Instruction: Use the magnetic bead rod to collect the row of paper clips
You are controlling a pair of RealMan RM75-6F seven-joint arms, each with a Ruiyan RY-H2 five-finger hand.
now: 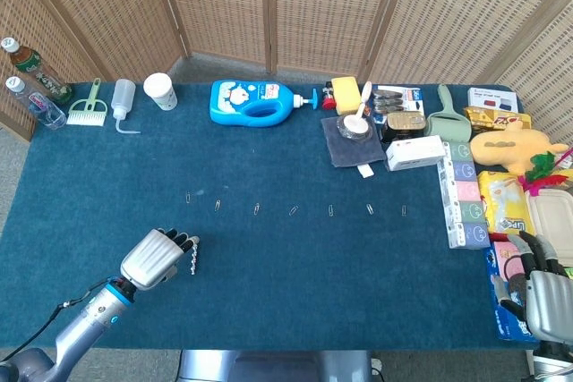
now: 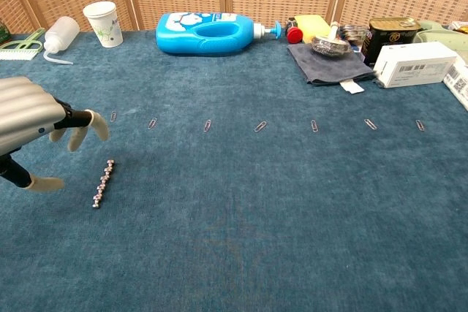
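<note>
The magnetic bead rod (image 2: 102,183) is a short chain of silver beads lying on the blue cloth, also seen as the bead rod (image 1: 195,258) from above. My left hand (image 2: 33,129) hovers just left of it, fingers apart, thumb low, holding nothing; the head view shows the left hand (image 1: 158,257) with fingertips close beside the rod. A row of several paper clips (image 2: 207,126) runs across the cloth beyond the rod, the clips (image 1: 294,210) reaching towards the right. My right hand (image 1: 544,297) stays at the table's near right corner, fingers apart and empty.
A blue detergent bottle (image 1: 255,101), white cup (image 1: 160,90), squeeze bottle (image 1: 124,100) and small brush (image 1: 89,111) line the back. A grey cloth with a handled scrubber, a white box (image 1: 415,153) and packed snacks (image 1: 506,194) crowd the right side.
</note>
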